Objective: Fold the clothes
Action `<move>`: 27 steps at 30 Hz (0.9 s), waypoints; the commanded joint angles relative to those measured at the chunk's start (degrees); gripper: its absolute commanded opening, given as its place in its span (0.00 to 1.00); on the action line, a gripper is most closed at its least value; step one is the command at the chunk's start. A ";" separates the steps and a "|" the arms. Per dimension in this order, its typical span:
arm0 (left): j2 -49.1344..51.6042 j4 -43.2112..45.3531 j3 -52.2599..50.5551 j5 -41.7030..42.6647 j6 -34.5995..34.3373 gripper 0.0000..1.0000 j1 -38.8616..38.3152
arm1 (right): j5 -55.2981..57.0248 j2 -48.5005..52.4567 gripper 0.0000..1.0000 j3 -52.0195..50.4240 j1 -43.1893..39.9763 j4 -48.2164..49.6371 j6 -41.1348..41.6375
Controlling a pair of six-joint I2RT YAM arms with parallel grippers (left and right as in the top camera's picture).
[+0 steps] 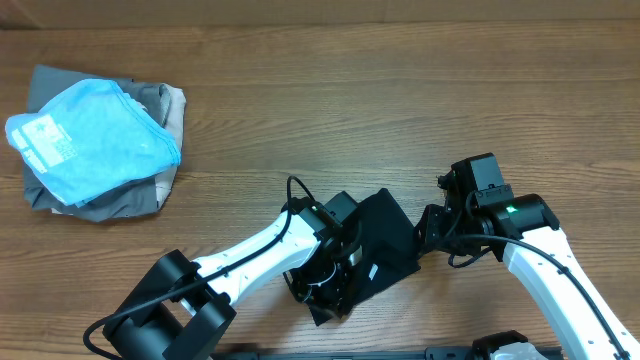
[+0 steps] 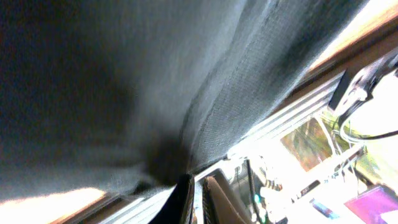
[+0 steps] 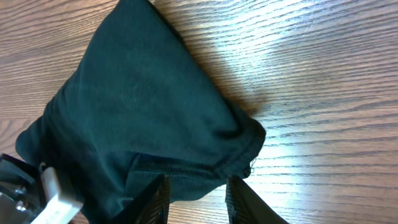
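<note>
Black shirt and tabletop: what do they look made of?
Black T-shirt: soft matte knit, probably cotton; it drapes, and the left wrist view shows a fine weave. Table: wood-grain surface with a slight sheen; solid or laminate unclear.

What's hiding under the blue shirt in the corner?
Grey clothes lie under the blue garment, poking out around its edges. How many grey pieces are stacked there is covered up.
</note>
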 commanded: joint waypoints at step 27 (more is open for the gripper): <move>-6.93 1.40 5.55 -10.78 7.74 0.64 24.04 | -0.39 18.12 0.16 0.31 7.30 -4.35 -1.22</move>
